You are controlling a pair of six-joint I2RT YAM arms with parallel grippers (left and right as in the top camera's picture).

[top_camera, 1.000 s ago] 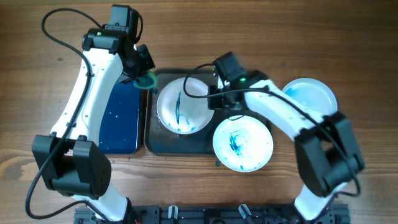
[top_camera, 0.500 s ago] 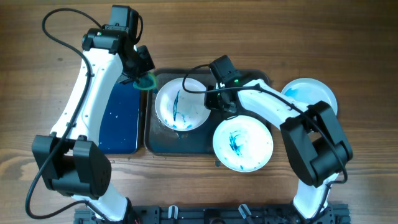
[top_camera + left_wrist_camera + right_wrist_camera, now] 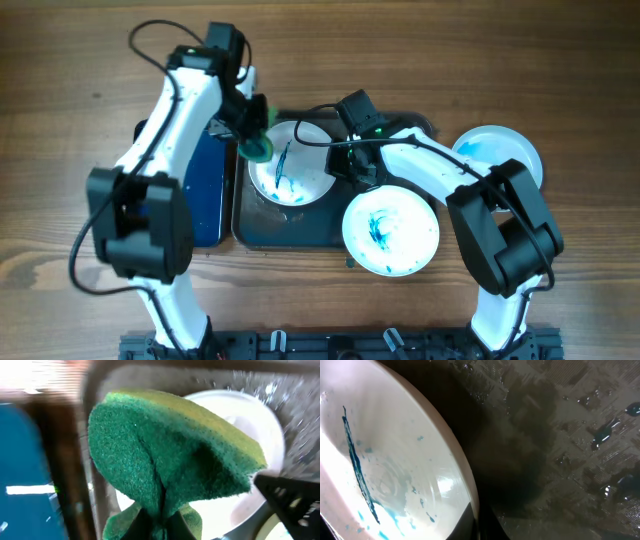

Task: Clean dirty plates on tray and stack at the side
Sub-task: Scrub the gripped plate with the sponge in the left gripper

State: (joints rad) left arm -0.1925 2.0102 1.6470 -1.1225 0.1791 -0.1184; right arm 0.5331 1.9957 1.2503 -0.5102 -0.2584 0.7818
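Standing by the bench [image 3: 60, 60], I take the dark grey tray [image 3: 262, 228] as the centre of things. In the tray's left half sits the streaked plate [image 3: 292, 170], white with blue-teal smears down its middle. The right claw [image 3: 348, 160] reaches in over the tray's right edge and is pinched on this plate's right rim. From the right wrist view that rim looks raised off the wet tray floor, with shadow beneath it, probably to steady the plate and tip its face toward the other arm. The left claw [image 3: 161, 527] is squeezed tight on a green sponge [image 3: 165, 455], folding it. It hangs over the tray's far-left corner, just above the plate's left rim, and I cannot tell whether sponge and plate are touching. Scrubbing looks about to start, since the smears are all still there. A second plate [image 3: 390, 232], also smeared, overlaps the tray's near-right corner, so it is half off the tray. A pale blue plate [image 3: 497, 155] lies on the bench beyond the tray's right end, perhaps where the stack belongs. A glossy blue tray [image 3: 205, 200] lies alongside the grey tray's left edge.
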